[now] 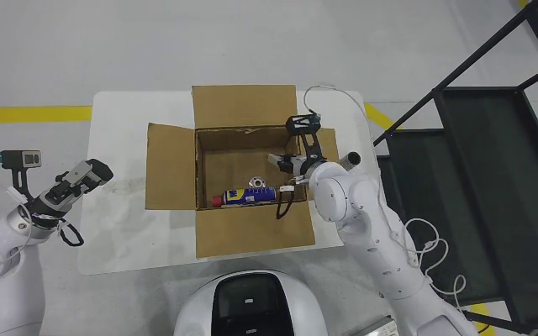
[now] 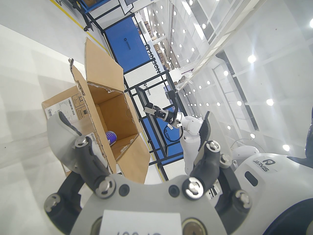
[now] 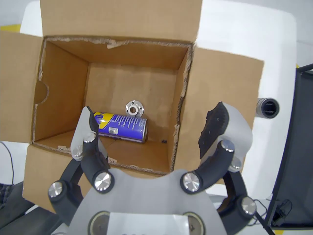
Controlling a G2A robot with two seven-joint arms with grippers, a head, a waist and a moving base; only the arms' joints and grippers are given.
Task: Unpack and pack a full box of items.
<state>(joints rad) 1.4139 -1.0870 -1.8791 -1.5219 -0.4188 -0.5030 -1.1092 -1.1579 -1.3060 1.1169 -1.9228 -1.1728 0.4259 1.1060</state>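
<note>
Right end effector [image 3: 152, 112] wide above box [image 3: 63, 86]; I aim left at a slant, span can [image 3: 122, 125] crosswise, miss wall. Left end effector [image 2: 134, 121] wide, aside.

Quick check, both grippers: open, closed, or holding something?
Left gripper: open, holding nothing.
Right gripper: open, holding nothing, above the box.

Glossy white arms [image 1: 370, 227] carry black cables [image 1: 71, 233]. Behind the left tool [image 2: 134, 117] and right tool [image 3: 151, 113]: black links [image 3: 210, 172], silver screws [image 3: 190, 181], grey plate [image 3: 146, 196].
</note>
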